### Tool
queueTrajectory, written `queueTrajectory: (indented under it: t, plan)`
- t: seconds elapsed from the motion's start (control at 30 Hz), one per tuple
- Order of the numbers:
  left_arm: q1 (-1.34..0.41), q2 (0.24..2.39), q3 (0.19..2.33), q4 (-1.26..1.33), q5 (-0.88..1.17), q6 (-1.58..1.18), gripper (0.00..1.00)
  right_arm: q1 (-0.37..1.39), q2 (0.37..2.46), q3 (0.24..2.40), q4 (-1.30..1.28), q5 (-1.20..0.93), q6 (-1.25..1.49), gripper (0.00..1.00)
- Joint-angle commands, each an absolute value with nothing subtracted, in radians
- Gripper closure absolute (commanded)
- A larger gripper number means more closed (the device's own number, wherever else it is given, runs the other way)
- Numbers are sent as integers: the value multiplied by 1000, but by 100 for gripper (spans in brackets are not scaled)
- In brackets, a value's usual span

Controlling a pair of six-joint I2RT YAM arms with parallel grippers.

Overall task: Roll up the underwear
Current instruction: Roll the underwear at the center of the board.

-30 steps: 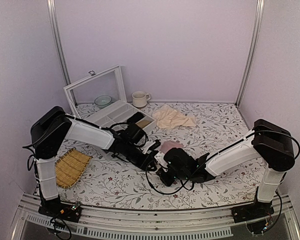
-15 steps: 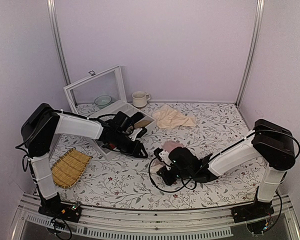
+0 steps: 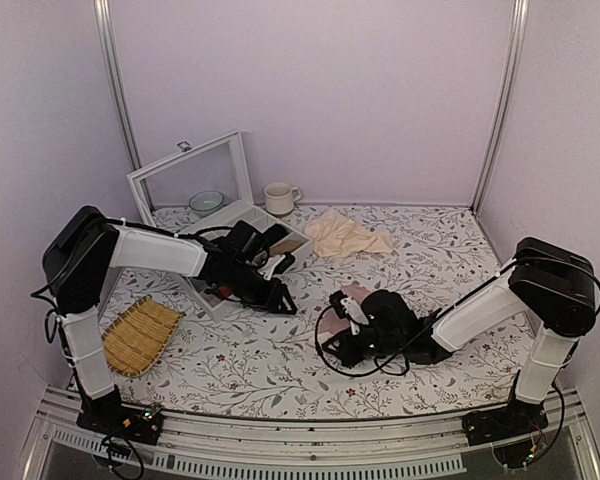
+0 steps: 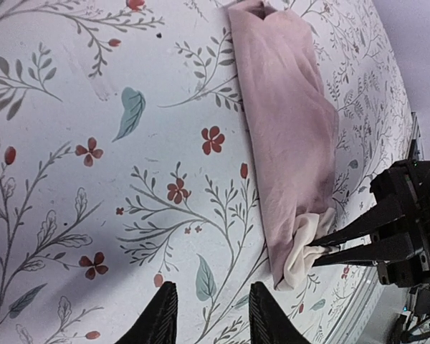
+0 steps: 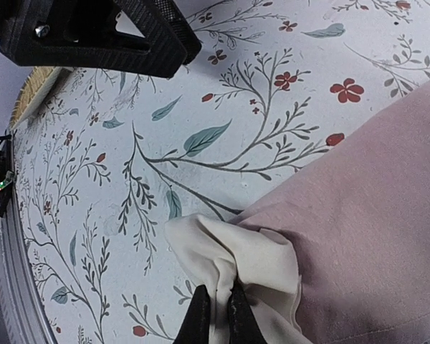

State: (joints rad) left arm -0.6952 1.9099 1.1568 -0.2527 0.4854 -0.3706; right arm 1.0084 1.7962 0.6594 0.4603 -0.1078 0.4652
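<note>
The underwear (image 4: 287,129) lies folded into a long dusty-pink strip on the flowered table and also shows in the top view (image 3: 353,293). Its cream waistband end (image 5: 233,251) is bunched up and pinched. My right gripper (image 5: 216,299) is shut on that cream end, low over the table; it appears from the side in the left wrist view (image 4: 324,249) and in the top view (image 3: 337,312). My left gripper (image 4: 211,307) stands open over bare tabletop to the left of the strip, holding nothing (image 3: 284,300). The rest of the waistband is hidden.
A white divided box (image 3: 230,228) with its lid raised stands at the back left, with a green bowl (image 3: 206,202) and a mug (image 3: 278,197) near it. A pale beige cloth (image 3: 345,237) lies behind the underwear. A bamboo tray (image 3: 140,335) sits at the near left.
My left gripper has opened and pulled back to the left, away from the underwear. My right gripper has shifted to the right with the cream end still pinched.
</note>
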Motion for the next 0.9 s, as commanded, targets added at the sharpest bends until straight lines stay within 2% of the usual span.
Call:
queueTrajectory:
  t: [0.0, 0.47, 0.87]
  plan:
    - [-685, 1931, 1176, -254, 495, -383, 66, 962, 1760, 557, 362, -197, 581, 100]
    - [-681, 1957, 1215, -229, 516, -397, 68, 870, 1743, 451, 557, -360, 717, 100]
    - [-720, 2099, 1350, -189, 725, -331, 69, 870, 1732, 455, 518, -319, 661, 100]
